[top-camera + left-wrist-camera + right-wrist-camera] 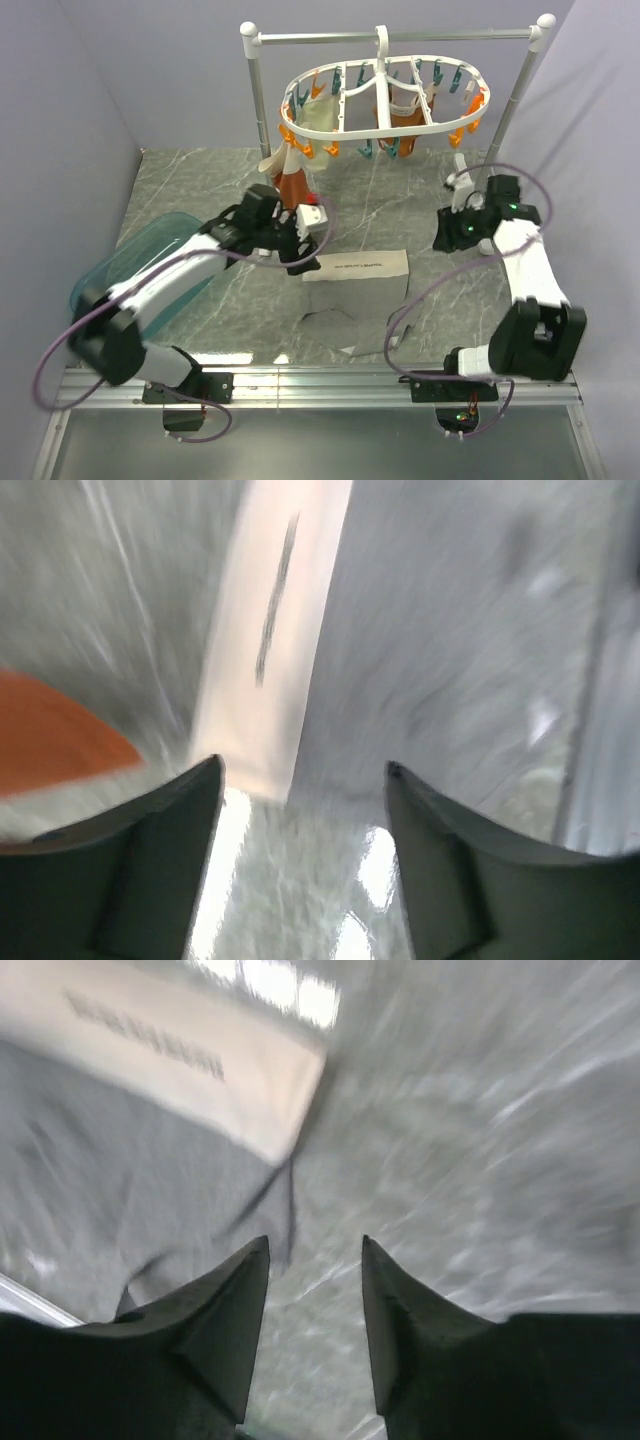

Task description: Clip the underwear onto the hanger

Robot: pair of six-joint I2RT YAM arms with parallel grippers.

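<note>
The underwear (355, 295) lies flat on the marble table, cream waistband at the far side, grey body toward me. It shows blurred in the left wrist view (420, 630) and in the right wrist view (150, 1160). The white oval hanger (385, 105) with orange and teal pegs hangs from the rail at the back, holding cream and rust-orange garments. My left gripper (305, 262) is open and empty, high above the waistband's left end. My right gripper (443, 240) is open and empty, to the right of the underwear.
A silver rail stand (400, 37) with white knobs carries the hanger. A teal bin (150, 260) sits at the left. A rust-orange garment (293, 185) hangs low beside my left arm. Purple walls close both sides.
</note>
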